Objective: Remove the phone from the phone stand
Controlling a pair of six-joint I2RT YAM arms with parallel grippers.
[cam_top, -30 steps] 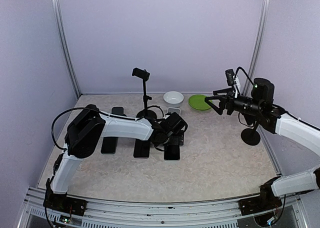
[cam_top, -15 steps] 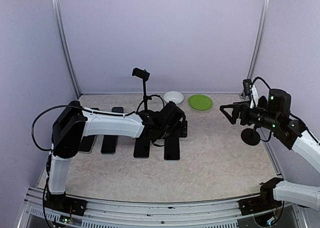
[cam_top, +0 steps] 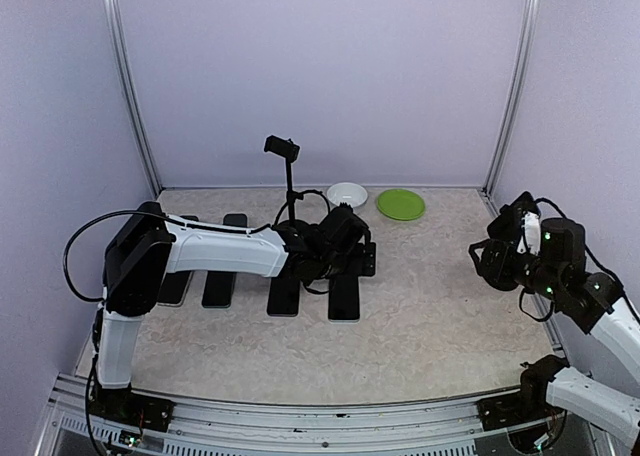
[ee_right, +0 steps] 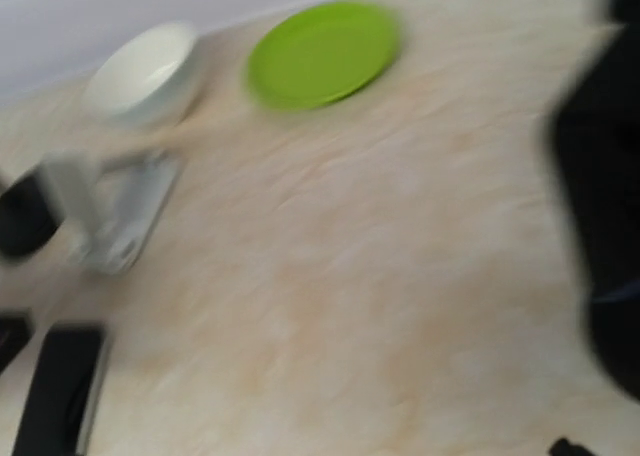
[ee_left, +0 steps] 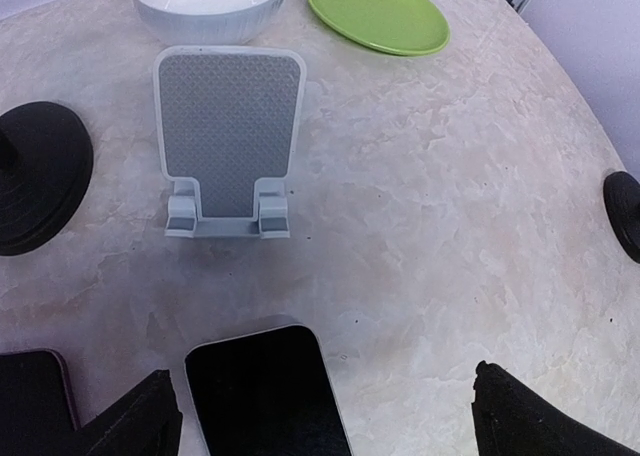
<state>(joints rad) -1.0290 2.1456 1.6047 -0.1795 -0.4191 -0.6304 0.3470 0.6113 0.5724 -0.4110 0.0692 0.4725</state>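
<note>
- Top view: the left pincer (cam_top: 357, 259) hangs low over the middle of the counter (cam_top: 440, 316). Its fingers are spread and hold nothing.
- The phone (cam_top: 343, 298) lies flat on the counter just on the near side of that pincer. It is a black slab with rounded corners.
- The other phones (cam_top: 284, 297) lie in a row off to the pincer's left.
- Beyond the pincer rise a tall clamp stand (cam_top: 289, 176), a white bowl (cam_top: 347, 194) and, further right, a green plate (cam_top: 401, 204).
- The right pincer (cam_top: 483, 258) sits at the counter's right edge, well apart from the phone. From here I cannot tell how its jaws stand.
- Left wrist view: the fingertips (ee_left: 135, 421) sit in the two lower corners, wide apart.
- The phone lies between them, nearer the left one. Its glossy black face is up, it has a thin pale rim, it lies slightly skewed, and its lower end is cut off by the frame.
- The phone stand (ee_left: 230, 136) is straight ahead of the pincer, apart from the phone. It has a pale frame, a grey dotted back pad leaning backward and two small lips at its foot.
- A black round base (ee_left: 40, 186) sits left of the stand. The bowl and plate are beyond it.
- Right wrist view: heavily blurred. The plate, the bowl and a pale smear of the stand can be made out. A dark mass fills the right side, and the pincer's state cannot be told.
</note>
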